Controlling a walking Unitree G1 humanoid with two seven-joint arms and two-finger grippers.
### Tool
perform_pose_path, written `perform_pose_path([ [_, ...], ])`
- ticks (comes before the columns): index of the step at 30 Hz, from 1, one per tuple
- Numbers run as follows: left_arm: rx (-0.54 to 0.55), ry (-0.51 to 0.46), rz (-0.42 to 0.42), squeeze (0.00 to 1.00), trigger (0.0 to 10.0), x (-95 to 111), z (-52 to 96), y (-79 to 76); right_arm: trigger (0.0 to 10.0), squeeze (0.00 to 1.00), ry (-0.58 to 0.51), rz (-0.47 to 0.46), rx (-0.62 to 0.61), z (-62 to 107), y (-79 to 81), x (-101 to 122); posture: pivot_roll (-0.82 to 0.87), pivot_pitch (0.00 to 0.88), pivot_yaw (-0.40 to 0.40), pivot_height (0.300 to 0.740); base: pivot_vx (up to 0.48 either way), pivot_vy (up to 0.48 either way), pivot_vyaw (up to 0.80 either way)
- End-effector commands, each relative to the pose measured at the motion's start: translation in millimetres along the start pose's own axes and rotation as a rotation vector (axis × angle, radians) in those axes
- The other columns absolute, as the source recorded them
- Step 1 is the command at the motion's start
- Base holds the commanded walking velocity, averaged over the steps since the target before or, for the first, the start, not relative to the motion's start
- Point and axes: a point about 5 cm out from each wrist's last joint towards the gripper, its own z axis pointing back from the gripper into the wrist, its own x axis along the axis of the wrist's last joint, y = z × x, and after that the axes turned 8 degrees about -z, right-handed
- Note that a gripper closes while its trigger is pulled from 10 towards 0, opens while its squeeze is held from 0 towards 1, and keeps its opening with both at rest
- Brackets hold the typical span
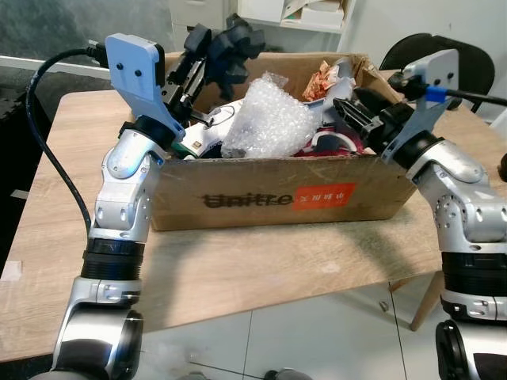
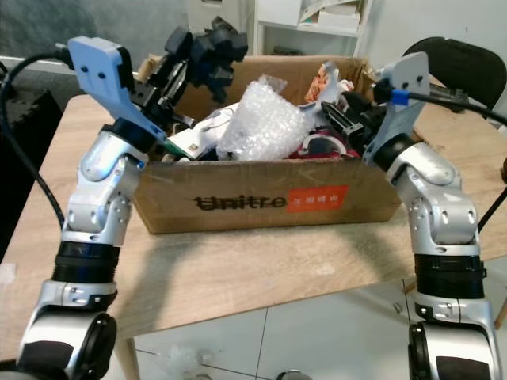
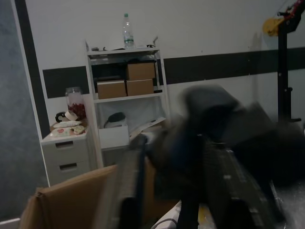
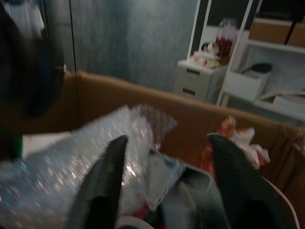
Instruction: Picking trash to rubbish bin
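White shelving with small cartons stands behind a wooden table (image 1: 261, 261), which carries an open cardboard box (image 1: 261, 194) heaped with rubbish.

On the left, the left gripper (image 1: 218, 59) is raised above the box's left end, its fingers closed around a dark crumpled piece of trash (image 1: 234, 47). The wrist view is too blurred to judge how firm that hold is. If it is loose, the piece could slip out and land on the table or the floor rather than in the box.

In the middle, a wad of bubble wrap (image 1: 273, 119) lies within the box and could be shifted by anything dropped on it.

On the right, the right gripper (image 1: 348, 119) reaches in over the box's right end with its fingers (image 4: 102, 186) spread wide, holding nothing, close to a red wrapper (image 1: 321, 79). A push here might spill the heap.
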Motion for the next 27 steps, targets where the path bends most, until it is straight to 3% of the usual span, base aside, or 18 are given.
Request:
perform_pose_path([
  [1, -0.032, -0.003, -0.053, 1.0, 10.0, 5.4, -1.9, -2.7, 10.0, 1.0, -0.043, -0.011, -0.016, 1.1, -0.7, 9.2, -0.04, 0.105, 0.008, 0.74, 0.0, 0.0, 0.0],
  [12, -0.094, -0.032, -0.093, 1.0, 10.0, 13.5, -4.0, -6.0, 10.0, 1.0, -0.165, -0.046, -0.05, 1.4, -2.4, 28.5, -0.04, 0.105, 0.012, 0.74, 0.0, 0.0, 0.0],
  [13, -0.121, -0.059, -0.081, 1.0, 10.0, 18.1, -4.3, -10.2, 10.0, 1.0, -0.266, -0.092, -0.032, 1.9, -0.2, 41.7, -0.03, 0.104, 0.008, 0.74, 0.0, 0.0, 0.0],
  [15, -0.121, -0.059, -0.081, 1.0, 10.0, 18.1, -4.3, -10.2, 10.0, 1.0, -0.266, -0.092, -0.032, 1.9, -0.2, 41.7, -0.03, 0.104, 0.008, 0.74, 0.0, 0.0, 0.0],
  [16, -0.111, -0.089, -0.023, 0.22, 10.0, 21.7, -4.6, -10.6, 10.0, 0.85, -0.31, -0.125, 0.004, 2.3, 3.6, 47.2, -0.03, 0.103, 0.007, 0.74, 0.0, 0.0, 0.0],
  [17, -0.111, -0.089, -0.023, 0.22, 10.0, 21.7, -4.6, -10.6, 10.0, 0.85, -0.31, -0.125, 0.004, 2.3, 3.6, 47.2, -0.03, 0.103, 0.007, 0.74, 0.0, 0.0, 0.0],
  [18, -0.07, -0.175, 0.175, 0.0, 10.0, 32.0, -2.9, -5.7, 10.0, 0.0, -0.349, -0.16, 0.189, 5.7, 25.4, 51.7, -0.03, 0.103, 0.006, 0.74, 0.0, 0.0, 0.0],
  [19, -0.07, -0.175, 0.175, 0.0, 10.0, 32.0, -2.9, -5.7, 10.0, 0.0, -0.349, -0.16, 0.189, 5.7, 25.4, 51.7, -0.03, 0.103, 0.006, 0.74, 0.0, 0.0, 0.0],
  [21, -0.068, -0.232, 0.319, 0.0, 10.0, 38.0, 1.1, -0.6, 10.0, 0.0, -0.343, -0.18, 0.342, 10.9, 44.1, 48.6, -0.02, 0.103, 0.006, 0.74, 0.0, 0.0, 0.0],
  [23, -0.147, -0.209, 0.324, 0.0, 10.0, 34.8, 6.9, -5.2, 10.0, 0.0, -0.322, -0.174, 0.395, 12.1, 50.4, 44.7, -0.02, 0.101, 0.004, 0.74, 0.0, 0.0, 0.0],
  [27, -0.204, -0.164, 0.324, 0.0, 10.0, 27.2, 13.2, -9.6, 10.0, 0.0, -0.286, -0.178, 0.44, 12.0, 57.6, 37.2, -0.02, 0.101, 0.005, 0.74, 0.0, 0.0, 0.0],
])
